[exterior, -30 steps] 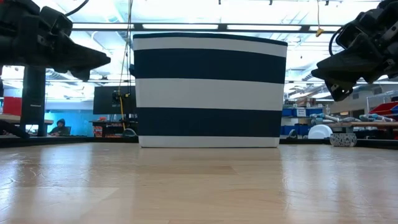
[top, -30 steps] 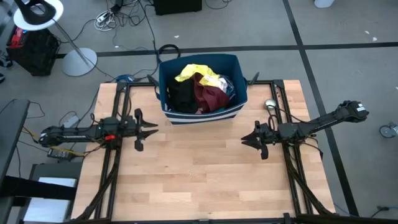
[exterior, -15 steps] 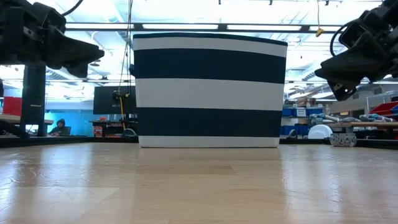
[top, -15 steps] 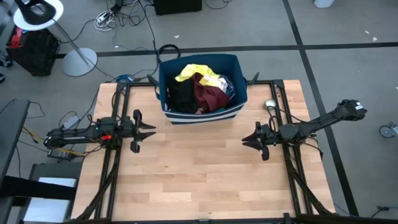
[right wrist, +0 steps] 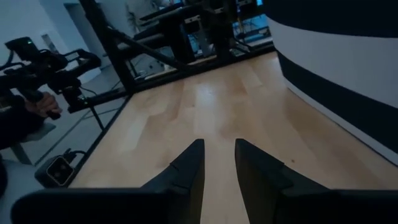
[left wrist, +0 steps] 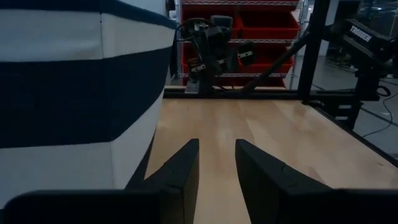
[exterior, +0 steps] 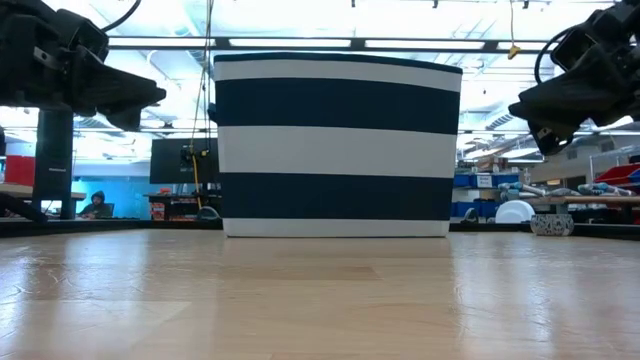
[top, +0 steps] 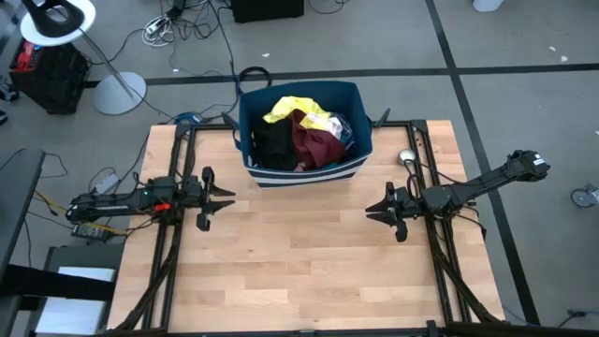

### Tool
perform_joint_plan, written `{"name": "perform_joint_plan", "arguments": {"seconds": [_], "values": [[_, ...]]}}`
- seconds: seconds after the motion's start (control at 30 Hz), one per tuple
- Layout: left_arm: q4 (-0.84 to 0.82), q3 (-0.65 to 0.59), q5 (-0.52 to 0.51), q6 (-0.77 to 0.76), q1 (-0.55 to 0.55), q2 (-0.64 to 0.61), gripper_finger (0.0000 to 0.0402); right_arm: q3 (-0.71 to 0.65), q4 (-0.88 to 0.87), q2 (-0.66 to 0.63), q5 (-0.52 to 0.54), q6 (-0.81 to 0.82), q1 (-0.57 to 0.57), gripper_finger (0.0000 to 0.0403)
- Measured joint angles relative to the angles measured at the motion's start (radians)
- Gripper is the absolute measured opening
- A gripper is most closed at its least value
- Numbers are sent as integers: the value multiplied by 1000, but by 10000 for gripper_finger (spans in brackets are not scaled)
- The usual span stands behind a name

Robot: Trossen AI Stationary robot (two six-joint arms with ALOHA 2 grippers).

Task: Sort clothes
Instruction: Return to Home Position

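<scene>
The clothes lie heaped in a navy and white striped bin (top: 304, 174) at the table's far middle: a yellow piece (top: 295, 107), a black piece (top: 274, 145) and a maroon piece (top: 315, 142) show on top. In the low view only the bin's wall (exterior: 338, 145) shows and the clothes are hidden. My left gripper (top: 231, 194) hovers left of the bin, pointing level toward the right, open and empty (left wrist: 216, 144). My right gripper (top: 367, 210) hovers right of the bin and nearer than it, pointing left, open and empty (right wrist: 219, 143).
Bare wooden tabletop (top: 299, 253) stretches between the two grippers and toward the near edge. A small grey round object (top: 406, 157) sits near the far right corner. Dark frame rails (top: 173, 168) run along both table sides.
My left gripper has drawn back slightly toward the table's left edge. Both grippers stay open, and the bin and clothes have kept still.
</scene>
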Motion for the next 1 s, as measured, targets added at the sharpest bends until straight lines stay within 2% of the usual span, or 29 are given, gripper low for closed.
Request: {"name": "perform_joint_plan", "arguments": {"seconds": [0.3,0.63,0.83,1.0], "values": [[-3,0,3,-16,0,0,110,0,-29,-67,19,-19,0,91],[-3,0,3,-16,0,0,110,0,-249,-321,44,-63,0,91],[1,0,3,-15,0,0,110,17,-300,-426,58,-170,-20,91],[0,0,3,-15,0,0,110,36,-357,-428,83,-191,-63,91]]}}
